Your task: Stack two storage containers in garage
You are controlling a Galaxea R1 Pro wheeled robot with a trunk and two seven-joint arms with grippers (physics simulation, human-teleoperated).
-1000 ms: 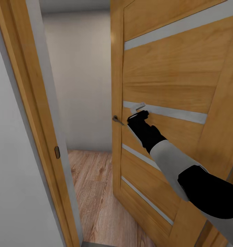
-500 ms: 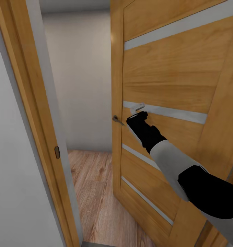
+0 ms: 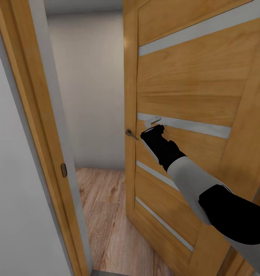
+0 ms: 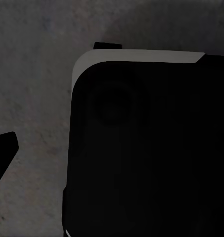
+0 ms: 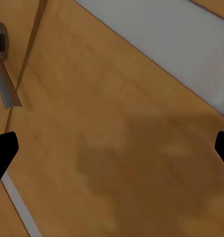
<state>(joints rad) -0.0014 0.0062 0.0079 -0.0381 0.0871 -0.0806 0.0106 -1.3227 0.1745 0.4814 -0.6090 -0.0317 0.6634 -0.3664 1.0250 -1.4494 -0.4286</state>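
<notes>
The two storage containers are out of view. A wooden door [image 3: 191, 88] with pale glass strips stands partly open in front of me. My right gripper [image 3: 153, 123] rests against the door's face, just right of the metal lever handle [image 3: 131, 134]. In the right wrist view the right gripper [image 5: 112, 145] is open, its fingertips [image 5: 3, 148] wide apart over the door panel, with the handle [image 5: 5, 86] off to one side. In the left wrist view the left gripper [image 4: 112, 153] hangs over dark grey floor beside a black part of my own body, one fingertip [image 4: 3, 153] showing at the edge.
The wooden door frame [image 3: 38, 126] with its latch plate stands close on the left. Through the narrow gap lie light wood plank flooring [image 3: 107, 214] and a beige wall [image 3: 91, 88]. A white wall [image 3: 11, 211] fills the near left.
My right gripper has edged slightly toward the door handle. The door and the view have not visibly moved.
</notes>
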